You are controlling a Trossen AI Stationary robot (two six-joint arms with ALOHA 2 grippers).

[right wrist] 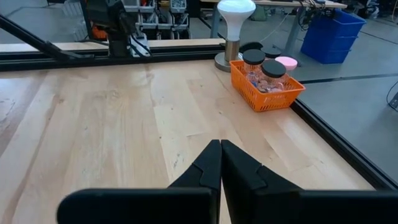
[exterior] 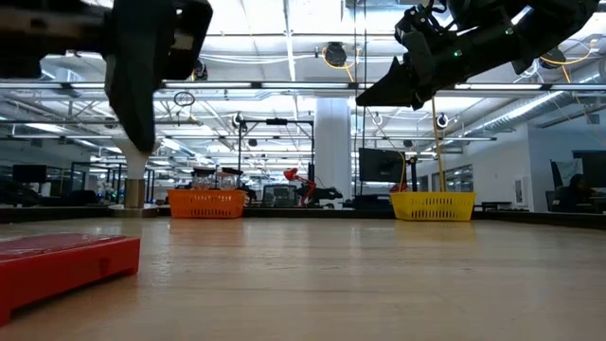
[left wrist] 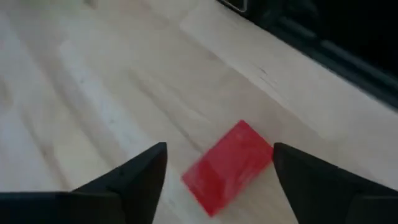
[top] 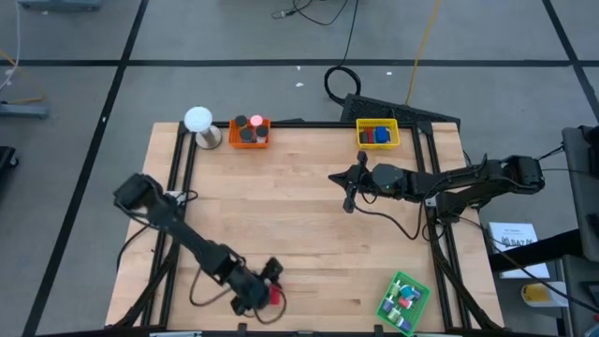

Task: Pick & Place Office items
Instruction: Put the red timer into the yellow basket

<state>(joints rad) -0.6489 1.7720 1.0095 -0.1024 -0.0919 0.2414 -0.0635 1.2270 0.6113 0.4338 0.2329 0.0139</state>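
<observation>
Near the table's front edge, my left gripper [top: 270, 292] hangs just above a red block [left wrist: 229, 167], fingers spread wide with the block lying flat on the wood between them — not touching either fingertip that I can see. The block sits askew to the grain, and the dark frame rail of the table [top: 309, 215] runs close past it, so there is little room on that side. In the low view the same red block [exterior: 62, 265] rests alone at the near left, with bare wood stretching away behind it.

My right gripper [top: 349, 198] floats over the back-right part of the table, raised off the surface, its fingers pressed together and holding nothing. Ahead of it lies a broad open stretch of board.

Along the far edge stand the orange tray [top: 250, 133] with dark round pieces inside, a white ball on a round base [top: 199, 124] just beside it at the corner, and the yellow tray [top: 377, 135] holding blue and red pieces. A green tray [top: 403, 300] with small mixed bits sits tilted at the front-right corner — well apart from both of my grippers. The middle of the table lies open between all of these.
</observation>
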